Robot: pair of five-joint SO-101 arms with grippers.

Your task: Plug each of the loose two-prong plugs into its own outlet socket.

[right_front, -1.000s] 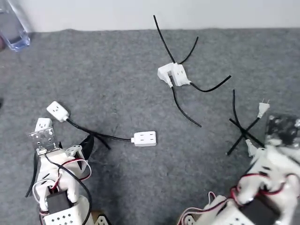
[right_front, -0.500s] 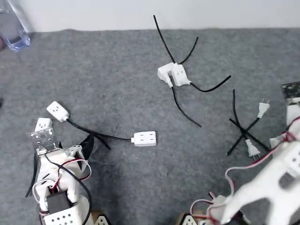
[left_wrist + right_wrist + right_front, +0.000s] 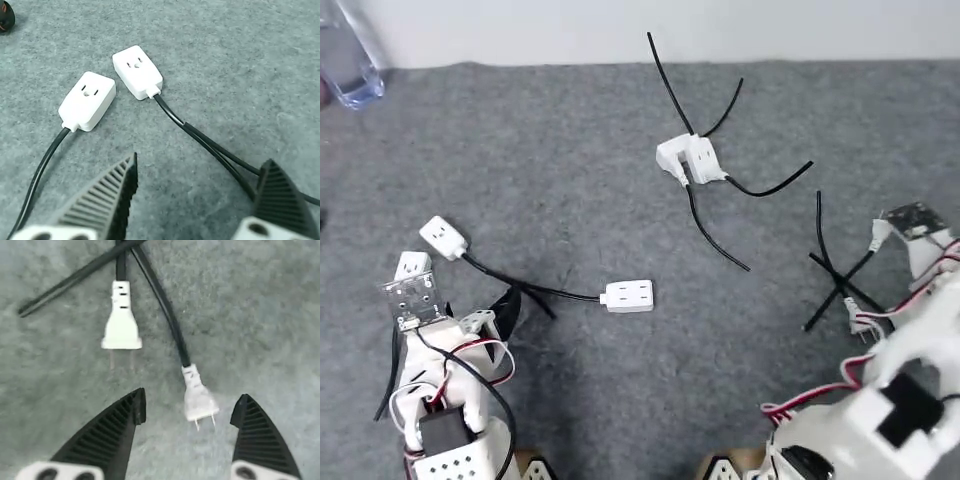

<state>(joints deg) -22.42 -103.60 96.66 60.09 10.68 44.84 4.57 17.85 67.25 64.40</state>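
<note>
- Hovering over the grey counter (image 3: pixel 570 130), the left hand (image 3: pixel 201 162) is holding its fingers spread wide, gripping nothing.
- A first socket (image 3: pixel 87 100) is lying just ahead of one of its fingertips, with a second socket (image 3: pixel 137 71) just beside that one and a little farther out.
- Their black cords (image 3: pixel 200 140) are running back under the hand.
- A third socket (image 3: pixel 627 294) is lying well off to the side of the left hand, toward the right hand.
- The right hand (image 3: pixel 192 395) is hanging with fingers spread and empty.
- A small plug (image 3: pixel 198 399) is lying between its fingers, prongs pointing back at the hand.
- A bigger plug (image 3: pixel 121 322) is lying just ahead of one fingertip, prongs likewise facing the hand.
</note>
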